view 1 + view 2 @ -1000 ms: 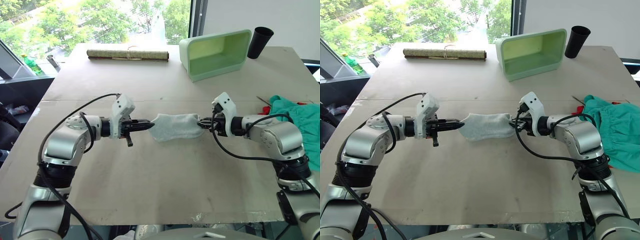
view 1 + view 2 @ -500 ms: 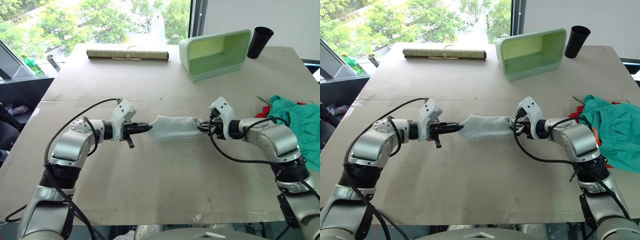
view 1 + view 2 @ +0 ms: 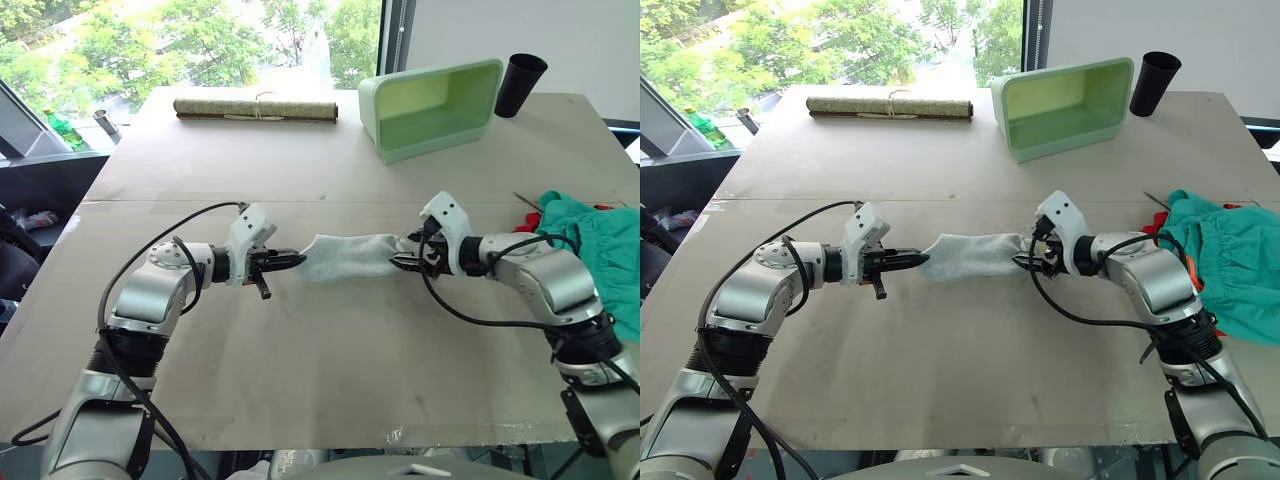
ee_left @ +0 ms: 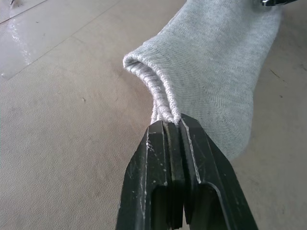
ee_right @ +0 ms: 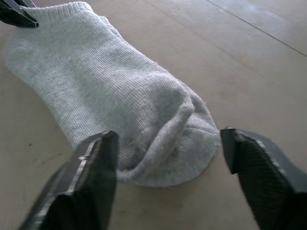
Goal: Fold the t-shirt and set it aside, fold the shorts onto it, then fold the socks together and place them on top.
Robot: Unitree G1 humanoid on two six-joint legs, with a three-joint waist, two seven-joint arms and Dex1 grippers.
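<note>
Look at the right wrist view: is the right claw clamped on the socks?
No, its fingers stand apart around the socks.

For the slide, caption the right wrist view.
Open right hand straddling the toe of the grey socks on the table, left hand pinching the cuff.

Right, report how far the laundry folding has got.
Not done yet: the teal shorts lie bunched at the table's right edge, red fabric showing beneath them. In hand: the left gripper is shut on the grey socks, while the right gripper stands open around their other end. Left: fold the socks together and place them on top.
</note>
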